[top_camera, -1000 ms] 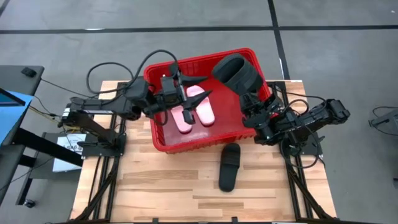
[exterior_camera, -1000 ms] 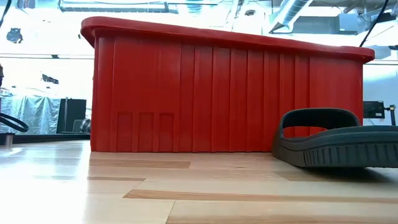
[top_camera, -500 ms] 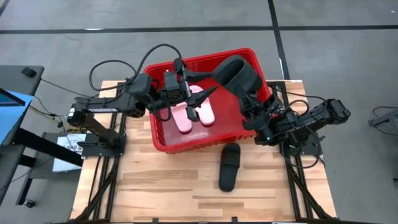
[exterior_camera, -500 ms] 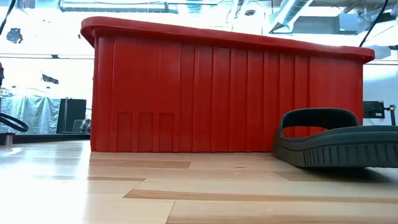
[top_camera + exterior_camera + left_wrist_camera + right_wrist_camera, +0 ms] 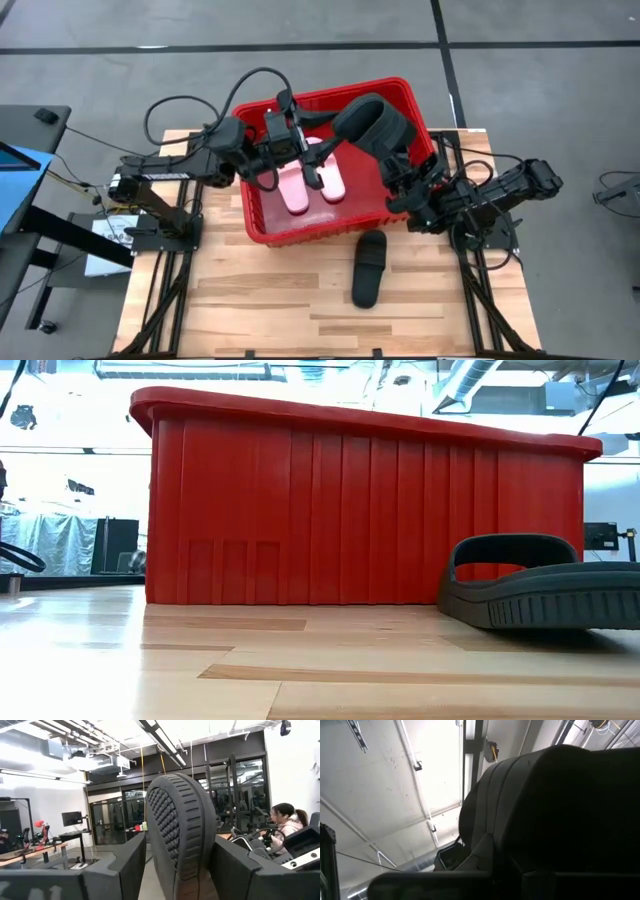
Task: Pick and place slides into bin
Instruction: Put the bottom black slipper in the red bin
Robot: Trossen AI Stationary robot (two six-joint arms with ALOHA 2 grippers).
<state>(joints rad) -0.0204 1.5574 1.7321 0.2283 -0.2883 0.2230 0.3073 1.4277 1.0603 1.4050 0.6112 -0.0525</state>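
The left gripper, jaws spread apart and empty, is held over the red bin, where two pink slides are seen lying inside. One black slide is clamped by the right gripper above the bin's right end. Another black slide is left on the table.

Left arm extends from the table's left edge toward the centre; left gripper is raised, fingers spread apart. Right arm reaches in from the right edge, elbow bent; right gripper points upward, fingers clamped on a black slide held aloft.
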